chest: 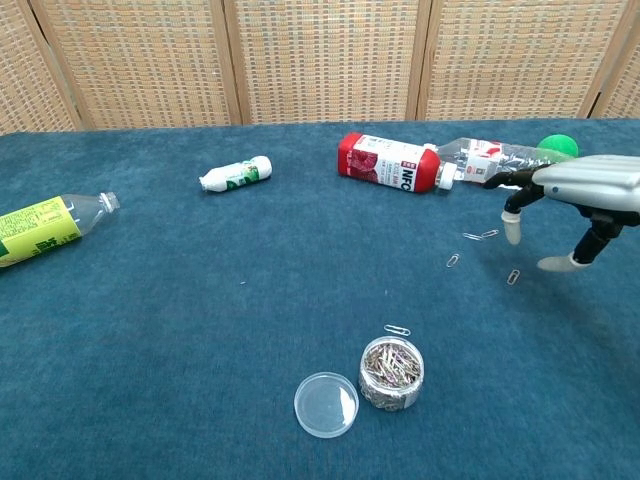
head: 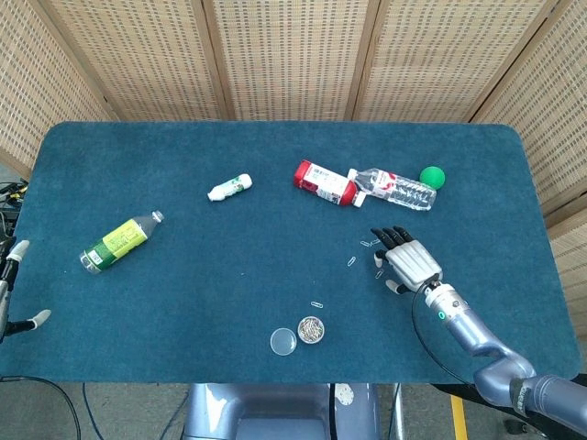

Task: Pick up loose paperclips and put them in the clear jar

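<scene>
- So the right hand point(head: 410, 263) hovers over the loose paperclips point(chest: 482, 235), fingers spread, holding nothing;
- clear jar point(chest: 391, 373) sits near the worktop's point(head: 183, 302) front edge, lid point(chest: 326, 404) just beside it;
- left hand point(head: 11, 289) barely shows, but it's open and empty

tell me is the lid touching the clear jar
Apart. In the chest view the lid lies flat on the table left of the clear jar, with a thin strip of blue cloth showing between them.
</scene>
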Robot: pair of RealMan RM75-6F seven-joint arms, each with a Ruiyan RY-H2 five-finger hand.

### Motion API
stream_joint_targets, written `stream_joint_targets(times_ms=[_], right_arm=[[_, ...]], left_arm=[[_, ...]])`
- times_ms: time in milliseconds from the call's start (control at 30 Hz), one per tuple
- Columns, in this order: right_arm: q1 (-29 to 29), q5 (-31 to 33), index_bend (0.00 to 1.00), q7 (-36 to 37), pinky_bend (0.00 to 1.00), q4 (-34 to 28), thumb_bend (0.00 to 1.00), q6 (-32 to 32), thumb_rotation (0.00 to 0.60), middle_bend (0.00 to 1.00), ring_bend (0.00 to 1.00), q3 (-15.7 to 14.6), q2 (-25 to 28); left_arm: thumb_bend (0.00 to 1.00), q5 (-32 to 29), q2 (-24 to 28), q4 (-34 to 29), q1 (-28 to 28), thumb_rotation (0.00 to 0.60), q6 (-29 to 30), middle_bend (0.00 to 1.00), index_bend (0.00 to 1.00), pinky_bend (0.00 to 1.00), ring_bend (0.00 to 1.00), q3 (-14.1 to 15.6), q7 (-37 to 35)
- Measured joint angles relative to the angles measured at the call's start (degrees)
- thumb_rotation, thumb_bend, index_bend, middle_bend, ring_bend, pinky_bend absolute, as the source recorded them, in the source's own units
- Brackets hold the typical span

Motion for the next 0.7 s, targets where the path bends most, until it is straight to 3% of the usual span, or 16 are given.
stream_joint_targets(times_ms=[700], right_arm=[[3.64, 3.43, 0.48, -4.09, 0.0, 9.08, 0.35, -2.45, 0.6, 0.05, 0.0, -1.61, -7.62]], left_arm=[[0.0, -0.52, -0.36, 0.56, -0.41, 0.6, -0.65, 0.0, 0.0, 0.0, 0.0, -0.14, 0.15]])
